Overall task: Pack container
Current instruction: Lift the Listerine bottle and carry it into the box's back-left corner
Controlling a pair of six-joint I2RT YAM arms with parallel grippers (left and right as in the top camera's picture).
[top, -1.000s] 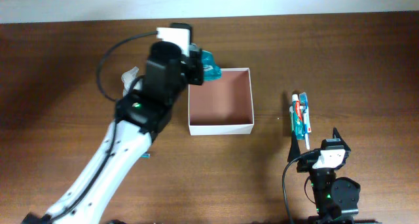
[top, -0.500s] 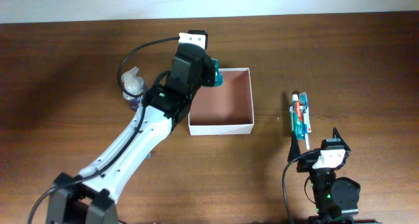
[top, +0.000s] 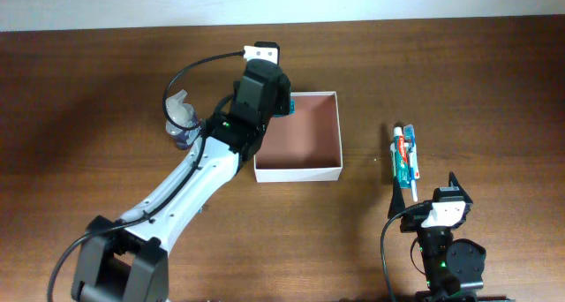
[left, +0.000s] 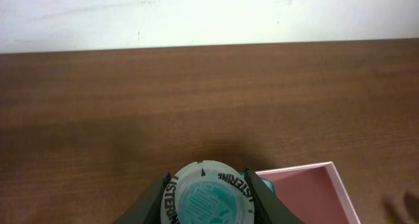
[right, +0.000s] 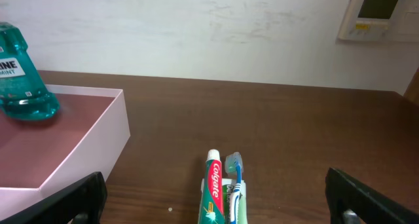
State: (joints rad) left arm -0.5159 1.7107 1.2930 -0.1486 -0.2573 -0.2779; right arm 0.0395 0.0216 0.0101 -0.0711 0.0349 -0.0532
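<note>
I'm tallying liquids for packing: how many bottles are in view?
2. The Listerine mouthwash bottle is held by the left gripper at the container's far-left corner; a small clear bottle sits on the table beside the left arm. The arm may hide others.

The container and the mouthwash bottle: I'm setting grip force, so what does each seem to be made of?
The container is probably thin cardboard or paperboard: matte white walls, a flat reddish-brown inside and sharp straight edges. The mouthwash bottle looks like clear glossy plastic holding teal liquid: it is see-through, shows bright highlights, and the left wrist view shows moulded lettering on its cap.
</note>
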